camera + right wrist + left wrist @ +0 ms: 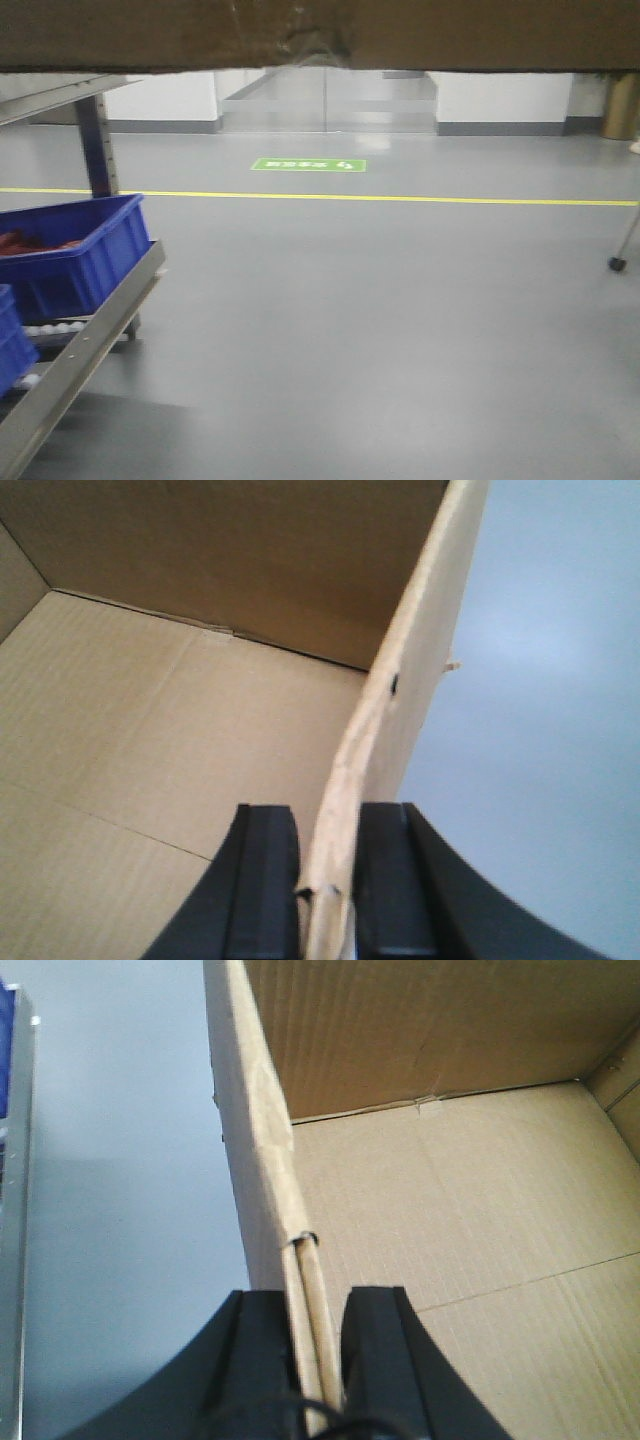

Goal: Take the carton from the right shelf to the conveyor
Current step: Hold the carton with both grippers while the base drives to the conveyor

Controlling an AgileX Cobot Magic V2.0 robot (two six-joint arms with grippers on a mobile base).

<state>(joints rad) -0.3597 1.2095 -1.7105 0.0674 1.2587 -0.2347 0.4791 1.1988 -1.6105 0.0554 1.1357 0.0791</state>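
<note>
Plain carton (450, 1190); green floor sign (308, 164), illegible

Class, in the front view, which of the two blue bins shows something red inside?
The farther blue bin, higher in the picture: red contents show over its rim. The nearer bin, cut off at the left edge, shows no contents.

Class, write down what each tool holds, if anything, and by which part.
Both hold the carton: the left tool pinches one side wall's top edge, the right tool the opposite wall's top edge.
</note>
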